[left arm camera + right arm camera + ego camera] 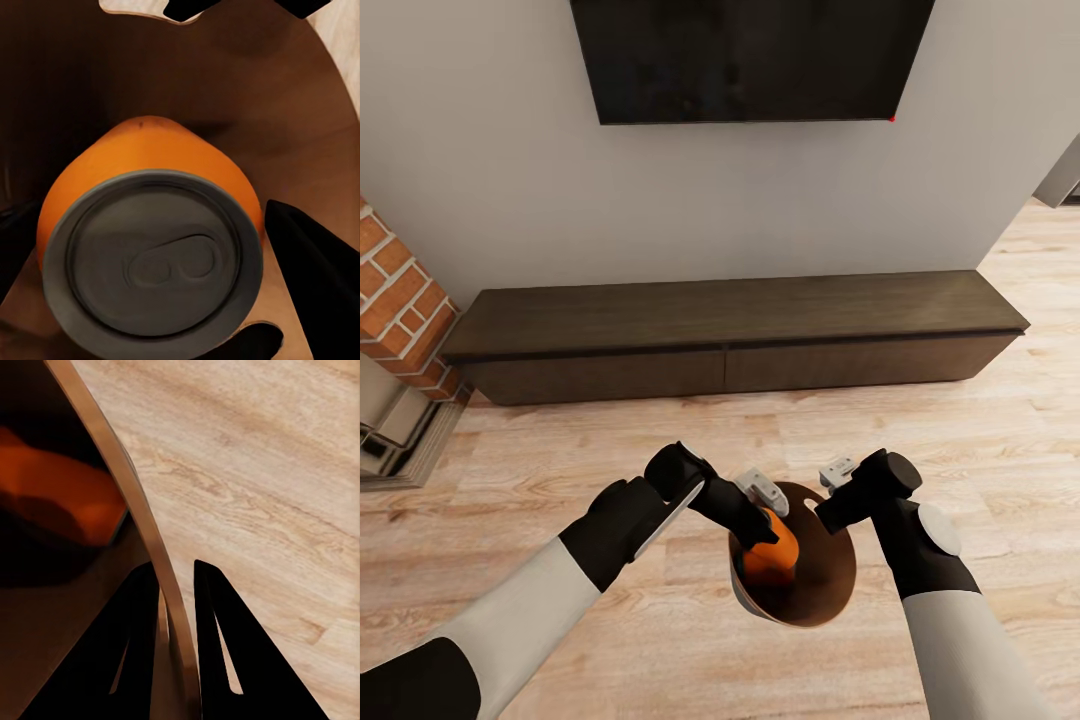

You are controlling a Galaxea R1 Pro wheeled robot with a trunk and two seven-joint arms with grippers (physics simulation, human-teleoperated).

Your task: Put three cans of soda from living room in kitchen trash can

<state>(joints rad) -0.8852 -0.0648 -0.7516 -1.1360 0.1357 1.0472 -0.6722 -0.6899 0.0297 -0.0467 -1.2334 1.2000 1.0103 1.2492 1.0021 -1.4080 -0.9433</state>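
My left gripper (150, 247): clenched on the orange soda can (150, 225), holding it inside the trash can (830, 590), grey top facing my wrist. My right gripper (176, 615): fingers pinching the trash can's rim, one inside, one outside, holding it above the wood floor (980, 420). Beyond: long dark low cabinet (730, 335), wall TV (750, 55), brick fireplace (395, 290).

No readable text, label, brand or number appears on anything.
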